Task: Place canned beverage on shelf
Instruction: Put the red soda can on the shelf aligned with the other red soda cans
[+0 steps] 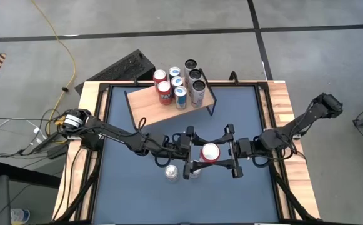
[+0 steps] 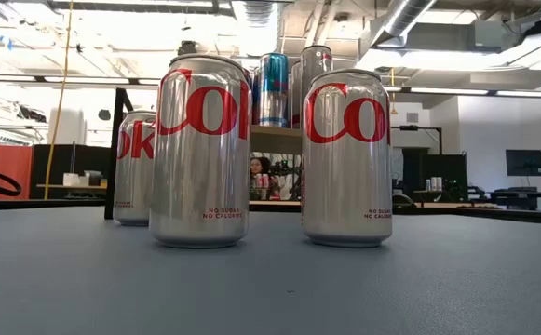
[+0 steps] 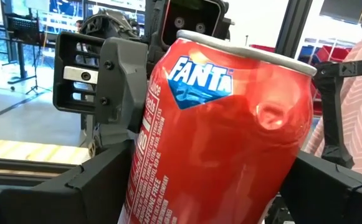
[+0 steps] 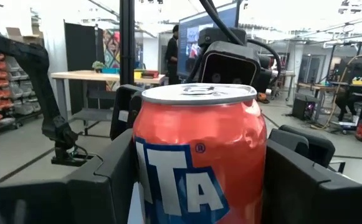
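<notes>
Between both end effectors, the Fanta can [image 3: 221, 130] shows a dent only in the left wrist view.

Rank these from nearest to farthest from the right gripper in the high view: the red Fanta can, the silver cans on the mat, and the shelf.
1. Red Fanta can: between the jaws of the right gripper, mid-table.
2. Silver cans: just to the Fanta can's left, near the left gripper.
3. Shelf: at the table's far edge, carrying cans.

Fanta can [image 3: 218, 130]: glossy red metal w/ a dent in its side, bare silvery lid. Silver cans [image 2: 200, 154] are shiny metal; table top [image 1: 137, 200] matt dark, smooth, w/ light wood edging. Shelf [image 1: 150, 106] board pale wood, thin black metal legs; gripper fingers [image 4: 106, 180] matt black plastic.
</notes>
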